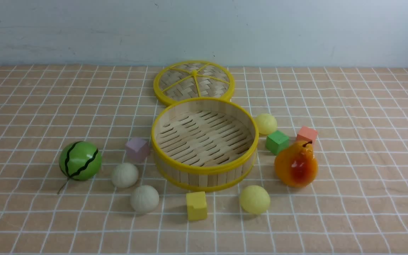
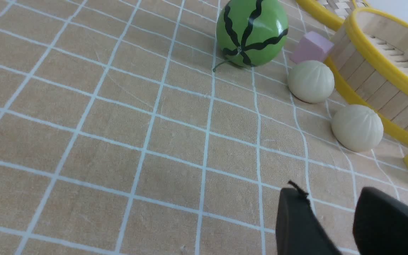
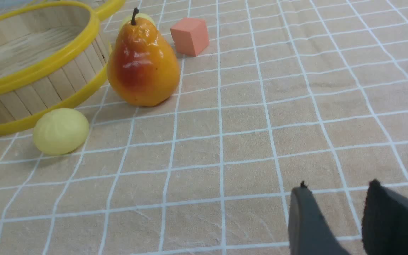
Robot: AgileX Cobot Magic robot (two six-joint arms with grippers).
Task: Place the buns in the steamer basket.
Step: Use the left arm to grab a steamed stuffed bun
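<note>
Left wrist view, gripper: the left gripper (image 2: pixel 329 194) shows two black, blunt fingers standing partway apart, with nothing between them and only cloth beneath.
Left wrist view, objects: the far off-white pleated bun (image 2: pixel 311 81) and the near off-white pleated bun (image 2: pixel 357 127), both matte and round, lie apart from the fingers, just beside the round bamboo-slat steamer basket (image 2: pixel 363 81) with its yellow rims. A glossy green ball with black stripes (image 2: pixel 251 32) and a lilac cube (image 2: pixel 312 46) sit beyond them.
Right wrist view, gripper: the right gripper (image 3: pixel 338 187) has the same black fingers, partway apart and holding nothing.
Right wrist view, objects: the near pale yellow pleated bun (image 3: pixel 61 131) rests by the basket's wall. A shiny orange pear (image 3: pixel 143 67) stands upright, with a salmon cube (image 3: pixel 190 36) behind it.
Front view, grippers: neither shows here.
Front view, basket: it sits mid-table on the tan checked cloth (image 1: pixel 367 198), its slatted floor bare. A flat woven disc with yellow spokes (image 1: pixel 194 82) lies just behind it.
Front view, buns: all four lie on the cloth outside the basket. The off-white pair is at its near left, one pale yellow bun at its near right, and the far pale yellow pleated bun (image 1: pixel 265 123) just right of its wall.
Front view, blocks: a yellow cube (image 1: pixel 196 205) sits in front of the basket and a green cube (image 1: pixel 277 142) to its right.
</note>
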